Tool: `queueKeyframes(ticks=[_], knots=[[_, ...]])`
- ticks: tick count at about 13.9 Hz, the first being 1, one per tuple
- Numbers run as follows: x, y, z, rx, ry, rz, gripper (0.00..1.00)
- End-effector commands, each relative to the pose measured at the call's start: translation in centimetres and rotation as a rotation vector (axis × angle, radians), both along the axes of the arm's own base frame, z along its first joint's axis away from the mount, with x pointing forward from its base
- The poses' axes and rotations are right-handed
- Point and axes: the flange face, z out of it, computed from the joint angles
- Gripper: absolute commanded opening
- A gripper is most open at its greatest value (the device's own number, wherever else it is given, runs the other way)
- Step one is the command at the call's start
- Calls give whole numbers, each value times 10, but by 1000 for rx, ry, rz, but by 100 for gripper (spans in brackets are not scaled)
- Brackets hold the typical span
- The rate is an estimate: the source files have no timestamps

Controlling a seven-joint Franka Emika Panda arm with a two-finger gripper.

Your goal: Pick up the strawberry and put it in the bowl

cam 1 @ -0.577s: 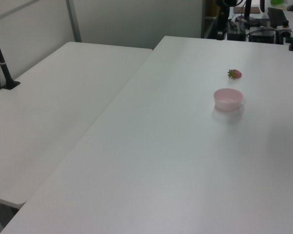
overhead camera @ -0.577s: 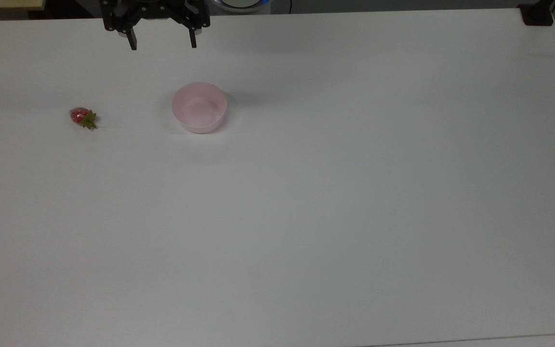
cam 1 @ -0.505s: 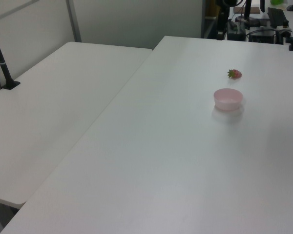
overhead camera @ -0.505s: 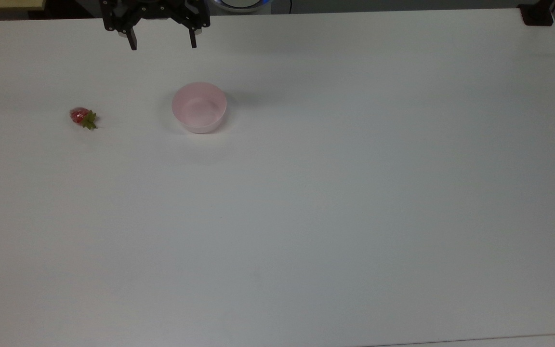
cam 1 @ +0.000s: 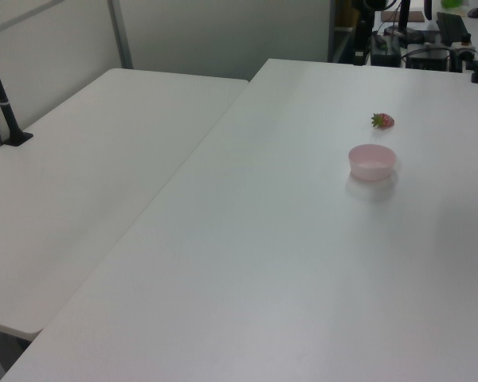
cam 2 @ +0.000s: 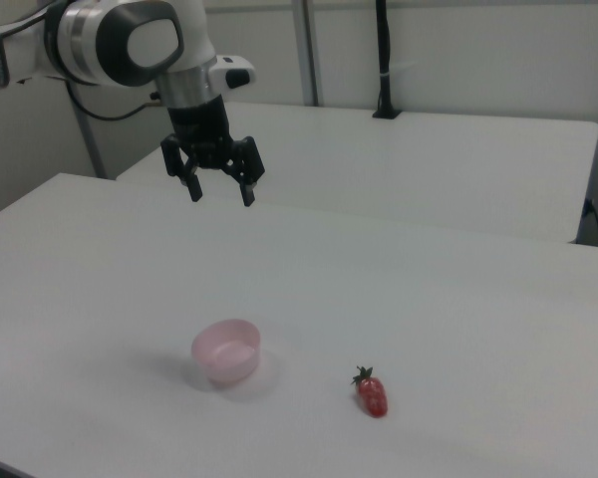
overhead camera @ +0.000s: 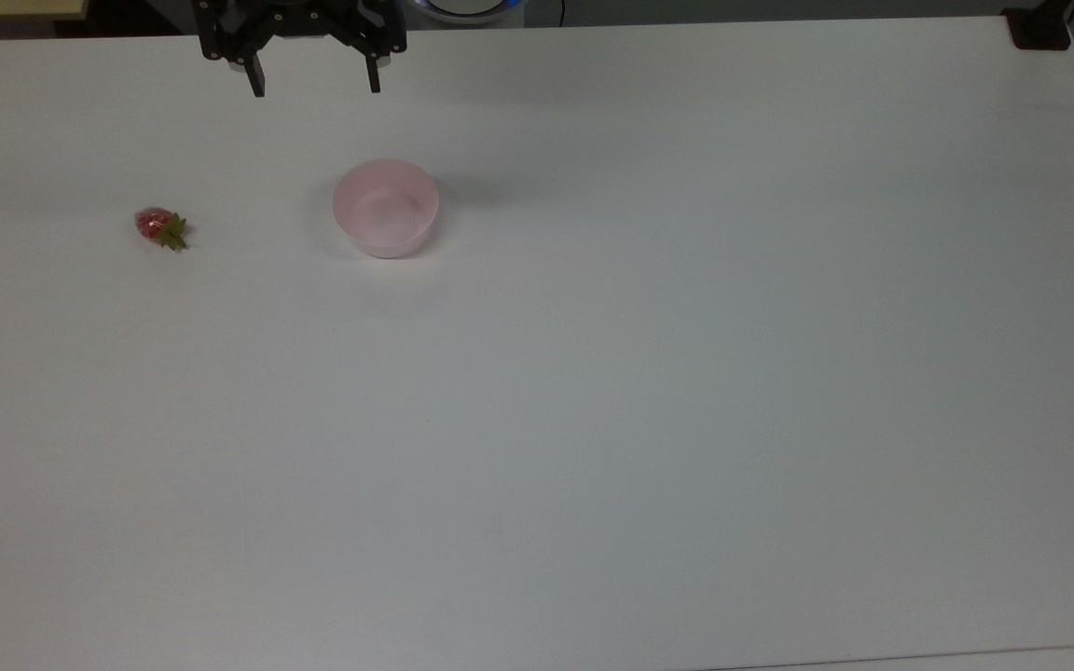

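The Panda arm's gripper (cam 2: 220, 193) hangs high over the white table (overhead camera: 649, 391), fingers spread wide with nothing between them. From where I stand it looks like a ready pose: raised well off the surface, jaws pointing straight down, so it can travel sideways without brushing anything.

The strawberry (overhead camera: 160, 227) lies on its side on the bare tabletop, well apart from the gripper and off toward the top view's left. Its red body points away from the bowl and its green leafy cap faces toward it in the top view. In the right view the strawberry (cam 2: 372, 393) sits to the right of the bowl, cap toward the far side. In the left view the strawberry (cam 1: 382, 120) lies just beyond the bowl.

The pale pink bowl (overhead camera: 385, 207) stands upright and empty, mouth open to the ceiling, closer to the gripper than the fruit is. In the right view the bowl (cam 2: 226, 350) sits below and forward of the hanging fingers; in the left view the bowl (cam 1: 372, 161) rests near the table's far right part.

I judge nothing of the task is done yet: the fruit is untouched. The next move calls for crossing over to the strawberry, coming down with the fingers either side of its body, and closing gently, since a small glossy fruit lying sideways may roll or slip out.
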Motion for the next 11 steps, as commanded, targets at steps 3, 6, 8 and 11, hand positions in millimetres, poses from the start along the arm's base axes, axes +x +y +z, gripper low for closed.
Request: queueKeyframes(ticks=[3, 6, 8, 11], knots=[[-10, 1, 3, 17, 13, -2, 100], [-11, -6, 2, 16, 13, -4, 100], [-9, -17, -3, 10, 16, -15, 100], [-9, -47, -22, 6, 49, -19, 100]])
